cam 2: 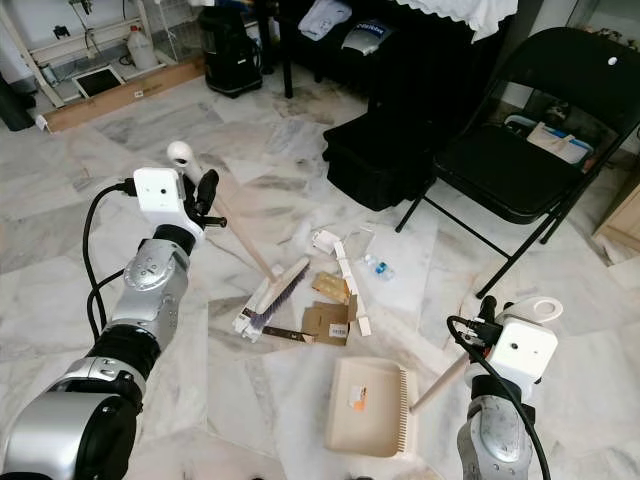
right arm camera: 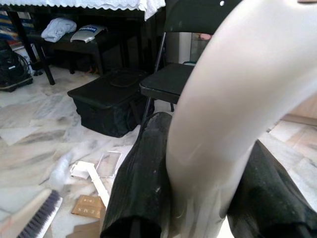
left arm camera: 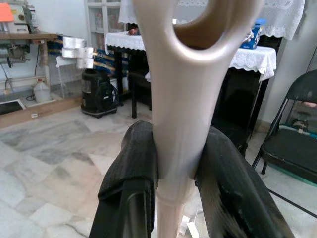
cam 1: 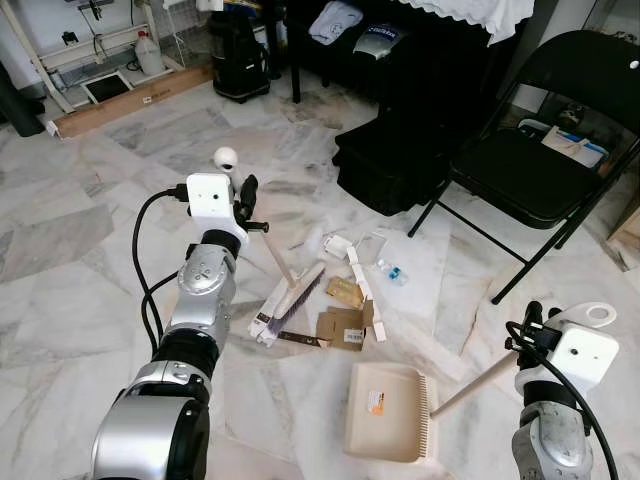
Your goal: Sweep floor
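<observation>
My left gripper [cam 1: 245,206] is shut on the cream handle of a broom [cam 1: 275,255], just below its ring end [cam 1: 226,157]. The brush head [cam 1: 290,300] rests on the marble floor against the litter: brown cardboard pieces [cam 1: 342,325], white paper strips [cam 1: 358,280] and a small plastic bottle [cam 1: 392,272]. A beige dustpan [cam 1: 385,410] lies flat just on my side of the litter. Its long handle [cam 1: 475,385] rises to my right gripper [cam 1: 528,322], which is shut on it. In the wrist views, black fingers [left arm camera: 131,173] [right arm camera: 143,178] clamp each handle.
A black folding chair [cam 1: 540,170] stands at the right, with a black case [cam 1: 400,160] on the floor beside it. Further back are a dark bench holding clothes [cam 1: 340,25], a black canister [cam 1: 238,55] and a long flat cardboard box [cam 1: 130,100].
</observation>
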Robot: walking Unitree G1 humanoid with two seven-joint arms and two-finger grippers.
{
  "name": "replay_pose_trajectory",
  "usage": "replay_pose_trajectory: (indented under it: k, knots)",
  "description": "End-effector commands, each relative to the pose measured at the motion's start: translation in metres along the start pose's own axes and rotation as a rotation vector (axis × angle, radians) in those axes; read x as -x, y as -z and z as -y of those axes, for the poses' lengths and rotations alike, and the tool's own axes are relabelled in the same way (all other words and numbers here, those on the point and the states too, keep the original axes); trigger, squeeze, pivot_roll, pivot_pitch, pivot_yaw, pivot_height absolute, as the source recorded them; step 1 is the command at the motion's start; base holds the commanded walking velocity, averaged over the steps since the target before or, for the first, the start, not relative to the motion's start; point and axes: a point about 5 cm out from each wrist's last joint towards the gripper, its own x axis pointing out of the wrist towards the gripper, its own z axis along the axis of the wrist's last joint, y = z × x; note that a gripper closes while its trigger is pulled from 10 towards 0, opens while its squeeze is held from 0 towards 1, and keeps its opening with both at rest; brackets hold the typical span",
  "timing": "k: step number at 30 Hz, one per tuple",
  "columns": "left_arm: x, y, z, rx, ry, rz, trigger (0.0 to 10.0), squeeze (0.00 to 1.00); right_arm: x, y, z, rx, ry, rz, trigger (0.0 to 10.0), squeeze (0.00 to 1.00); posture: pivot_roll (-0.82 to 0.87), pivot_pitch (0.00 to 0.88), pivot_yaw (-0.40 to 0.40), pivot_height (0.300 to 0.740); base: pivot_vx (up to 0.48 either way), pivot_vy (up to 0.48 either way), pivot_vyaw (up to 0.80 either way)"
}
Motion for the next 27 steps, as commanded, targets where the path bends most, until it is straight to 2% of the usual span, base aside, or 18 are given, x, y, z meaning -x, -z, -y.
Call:
replay_pose_trajectory:
  k: [1,4,6,10,11,18,27]
  knots:
    - [-0.003,-0.001,0.007,-0.050,-0.001,0.013,10.0,0.00,0.000,-0.004,0.002,0.002,0.004,0.022,10.0,0.00,-0.24,0.114,0.019,0.740,0.000,0.000,0.00]
    - [-0.002,0.007,0.014,-0.070,0.009,-0.033,10.0,0.00,-0.001,-0.005,0.002,0.003,0.004,0.023,10.0,0.00,-0.25,0.112,0.019,0.740,0.000,0.000,0.00]
    - [0.002,0.020,0.025,-0.105,0.025,-0.101,10.0,0.00,-0.001,-0.006,0.003,0.004,0.006,0.027,10.0,0.00,-0.26,0.112,0.018,0.740,0.000,0.000,0.00]
    - [0.004,0.026,0.035,-0.137,0.039,-0.125,10.0,0.00,0.000,-0.006,0.004,0.006,0.008,0.028,10.0,0.00,-0.27,0.115,0.016,0.740,0.000,0.000,0.00]
    - [0.005,0.028,0.037,-0.123,0.026,-0.137,10.0,0.00,0.000,-0.006,0.004,0.008,0.009,0.027,10.0,0.00,-0.27,0.116,0.016,0.740,0.000,0.000,0.00]
    - [0.005,0.029,0.039,-0.111,-0.016,-0.146,10.0,0.00,0.002,-0.006,0.005,0.008,0.009,0.025,10.0,0.00,-0.27,0.121,0.016,0.740,0.000,0.000,0.00]
    - [-0.002,0.016,0.035,-0.066,-0.094,-0.071,10.0,0.00,0.005,-0.005,0.004,0.004,0.009,0.026,10.0,0.00,-0.27,0.127,0.019,0.740,0.000,0.000,0.00]
